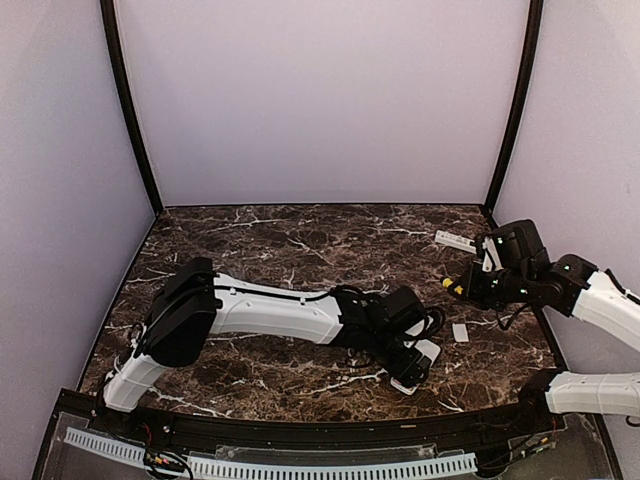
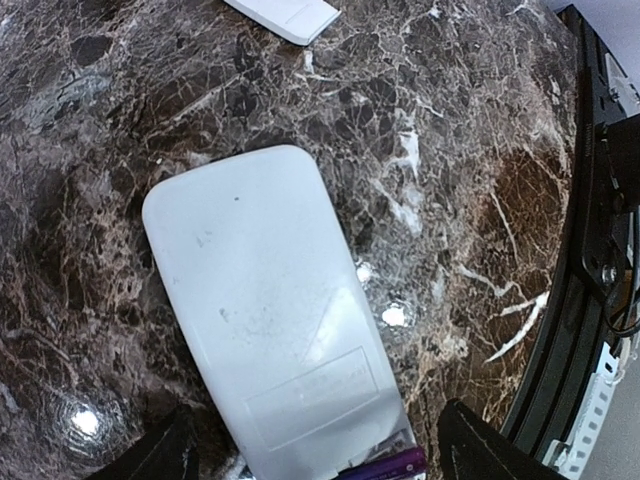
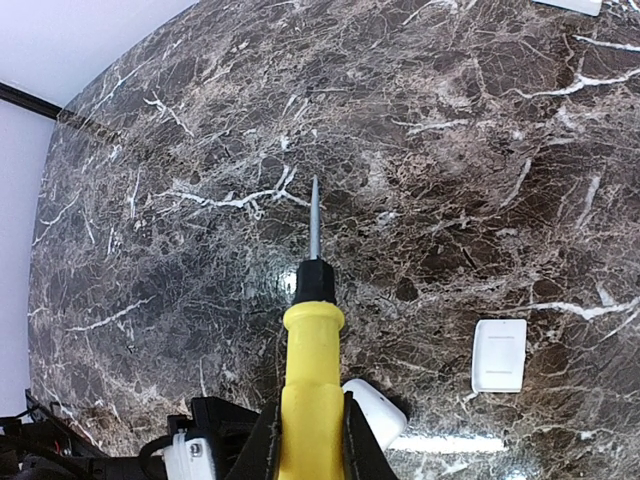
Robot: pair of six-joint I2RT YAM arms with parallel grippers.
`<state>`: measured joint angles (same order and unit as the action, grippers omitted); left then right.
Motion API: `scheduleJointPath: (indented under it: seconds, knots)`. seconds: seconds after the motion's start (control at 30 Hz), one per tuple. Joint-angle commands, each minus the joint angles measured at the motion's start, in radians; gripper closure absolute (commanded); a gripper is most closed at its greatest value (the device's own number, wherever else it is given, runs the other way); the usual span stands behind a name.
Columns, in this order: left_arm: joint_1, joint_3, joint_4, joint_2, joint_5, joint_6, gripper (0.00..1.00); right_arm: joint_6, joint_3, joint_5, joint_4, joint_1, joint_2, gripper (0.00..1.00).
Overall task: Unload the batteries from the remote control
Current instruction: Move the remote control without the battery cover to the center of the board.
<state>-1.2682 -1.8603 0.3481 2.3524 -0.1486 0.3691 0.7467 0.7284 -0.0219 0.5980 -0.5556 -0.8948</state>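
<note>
The left gripper point(image 2: 315, 455) hung with its fingers spread apart on either side of the white remote control point(image 2: 270, 320), which lay flat on the marble table point(image 2: 450, 150). A purple sliver of battery point(image 2: 385, 468) showed at its near end. Farther right lay a small white cover point(image 3: 499, 355). Beyond it, the right gripper point(image 3: 312, 445) was clamped on the yellow screwdriver point(image 3: 312, 350).
</note>
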Motion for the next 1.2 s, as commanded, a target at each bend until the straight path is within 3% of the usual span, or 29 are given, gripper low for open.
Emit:
scheduleJointPath:
  seconds: [0.0, 0.4, 0.53, 0.67, 0.77, 0.87, 1.17]
  knots:
    - [-0.025, -0.088, 0.106, 0.048, 0.052, -0.041, 0.18, 0.005, -0.008, 0.0, -0.035, 0.005, 0.004, 1.0]
    - [-0.05, -0.187, 0.226, 0.11, 0.256, -0.046, 0.24, 0.008, -0.006, 0.004, -0.054, 0.006, -0.011, 1.0]
    - [-0.051, -0.182, 0.24, 0.11, 0.295, -0.042, 0.3, 0.008, -0.003, 0.002, -0.057, 0.006, -0.014, 1.0]
    - [-0.05, -0.17, 0.25, 0.097, 0.328, -0.019, 0.42, 0.005, 0.001, 0.004, -0.061, 0.006, -0.021, 1.0]
    - [-0.036, -0.134, 0.232, 0.071, 0.33, 0.023, 0.54, 0.006, 0.001, 0.002, -0.062, 0.007, -0.022, 1.0]
    - [-0.003, -0.054, 0.174, 0.013, 0.288, 0.072, 0.6, 0.008, 0.0, 0.004, -0.061, 0.007, -0.017, 1.0]
    - [0.13, 0.196, 0.019, -0.191, 0.259, 0.147, 0.65, -0.005, -0.005, 0.048, -0.082, 0.008, -0.009, 1.0]
